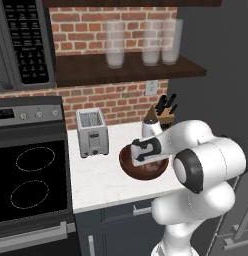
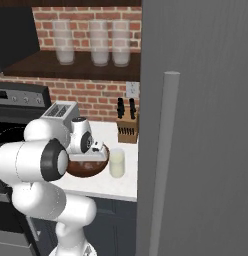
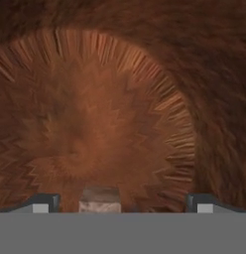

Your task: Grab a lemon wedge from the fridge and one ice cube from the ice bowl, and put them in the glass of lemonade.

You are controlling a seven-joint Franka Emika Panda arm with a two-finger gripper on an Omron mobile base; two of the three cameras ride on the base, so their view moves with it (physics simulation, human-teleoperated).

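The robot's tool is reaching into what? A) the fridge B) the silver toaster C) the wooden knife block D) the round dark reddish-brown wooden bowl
D: the tool is down in the round dark reddish-brown wooden bowl, with a small pale ice cube between its open fingertips.

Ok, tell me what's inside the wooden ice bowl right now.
In the hand view, one pale ice cube lies on the ice bowl's wooden bottom, between the open tool's fingertips. From the base views the arm covers most of the bowl's inside, so any other cubes cannot be seen.
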